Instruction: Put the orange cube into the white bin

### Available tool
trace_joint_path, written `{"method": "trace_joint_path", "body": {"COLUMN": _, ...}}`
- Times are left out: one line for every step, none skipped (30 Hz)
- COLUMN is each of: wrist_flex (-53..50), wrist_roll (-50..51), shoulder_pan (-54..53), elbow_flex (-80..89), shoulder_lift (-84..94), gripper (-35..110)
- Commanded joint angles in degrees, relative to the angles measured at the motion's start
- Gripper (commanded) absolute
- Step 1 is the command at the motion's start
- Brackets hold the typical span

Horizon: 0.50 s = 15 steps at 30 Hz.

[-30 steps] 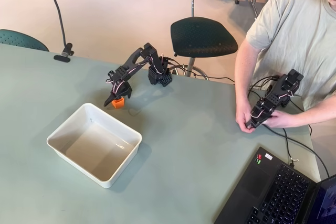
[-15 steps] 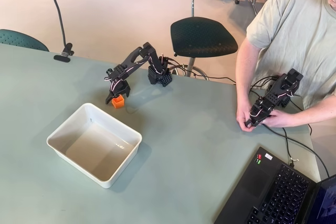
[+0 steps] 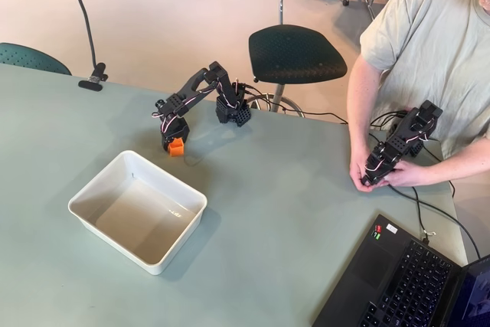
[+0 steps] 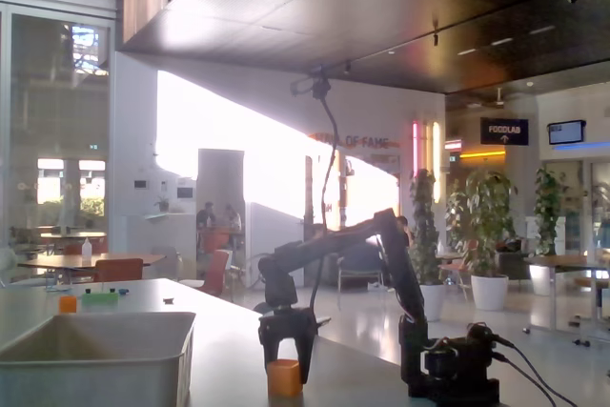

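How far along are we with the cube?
Early stage. Done: the pincer is lowered over the orange cube, fingers straddling it. In hand: the grasp, though the cube sits on the table and closure is unclear. Left: lifting, carrying and dropping it into the white bin, which holds no cube.

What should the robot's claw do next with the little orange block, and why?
Probably grip it, then lift it. In the fixed view the black two-finger gripper stands with a finger on each side of the small bright orange cube, which sits on the table outside the shallow white plastic bin. Whether the jaws have closed on it is unclear, so next comes gripping it, if that isn't done yet, then lifting it toward the bin.
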State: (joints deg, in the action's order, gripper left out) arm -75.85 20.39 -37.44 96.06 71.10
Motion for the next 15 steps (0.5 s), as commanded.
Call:
{"method": "trace_joint_path", "body": {"wrist_flex": 0.2, "wrist_roll": -0.4, "shoulder_pan": 0.4, "elbow_flex": -0.4, "shoulder_lift": 0.5, "gripper": 23}}
{"method": "trace_joint_path", "body": {"wrist_flex": 0.3, "wrist_roll": -0.4, "shoulder_pan": 0.4, "elbow_flex": -0.4, "shoulder_lift": 0.5, "gripper": 23}}
{"method": "trace_joint_path", "body": {"wrist_flex": 0.3, "wrist_roll": -0.4, "shoulder_pan": 0.4, "elbow_flex": -0.4, "shoulder_lift": 0.5, "gripper": 22}}
{"method": "trace_joint_path", "body": {"wrist_flex": 0.3, "wrist_roll": -0.4, "shoulder_pan": 0.4, "elbow_flex": -0.4, "shoulder_lift": 0.5, "gripper": 22}}
{"method": "trace_joint_path", "body": {"wrist_flex": 0.3, "wrist_roll": -0.4, "shoulder_pan": 0.4, "elbow_flex": -0.4, "shoulder_lift": 0.5, "gripper": 22}}
{"method": "trace_joint_path", "body": {"wrist_flex": 0.3, "wrist_roll": -0.4, "shoulder_pan": 0.4, "elbow_flex": -0.4, "shoulder_lift": 0.5, "gripper": 22}}
{"method": "trace_joint_path", "body": {"wrist_flex": 0.3, "wrist_roll": -0.4, "shoulder_pan": 0.4, "elbow_flex": -0.4, "shoulder_lift": 0.6, "gripper": 22}}
{"method": "trace_joint_path", "body": {"wrist_flex": 0.3, "wrist_roll": -0.4, "shoulder_pan": 0.4, "elbow_flex": -0.4, "shoulder_lift": 0.7, "gripper": 22}}
{"method": "trace_joint_path", "body": {"wrist_flex": 0.3, "wrist_roll": -0.4, "shoulder_pan": 0.3, "elbow_flex": -0.4, "shoulder_lift": 0.8, "gripper": 22}}
{"method": "trace_joint_path", "body": {"wrist_flex": 0.3, "wrist_roll": -0.4, "shoulder_pan": -0.1, "elbow_flex": -0.4, "shoulder_lift": 1.0, "gripper": 22}}
{"method": "trace_joint_path", "body": {"wrist_flex": 0.3, "wrist_roll": -0.4, "shoulder_pan": -0.4, "elbow_flex": -0.4, "shoulder_lift": 1.1, "gripper": 22}}
{"method": "trace_joint_path", "body": {"wrist_flex": 0.3, "wrist_roll": -0.4, "shoulder_pan": -0.5, "elbow_flex": -0.5, "shoulder_lift": 1.1, "gripper": 22}}
{"method": "trace_joint_path", "body": {"wrist_flex": 0.3, "wrist_roll": -0.4, "shoulder_pan": -0.8, "elbow_flex": -0.6, "shoulder_lift": 1.2, "gripper": 22}}
{"method": "trace_joint_path", "body": {"wrist_flex": 0.3, "wrist_roll": -0.4, "shoulder_pan": -1.6, "elbow_flex": -0.9, "shoulder_lift": 1.4, "gripper": 22}}
{"method": "trace_joint_path", "body": {"wrist_flex": 0.3, "wrist_roll": -0.4, "shoulder_pan": -2.5, "elbow_flex": -1.5, "shoulder_lift": 1.6, "gripper": 22}}
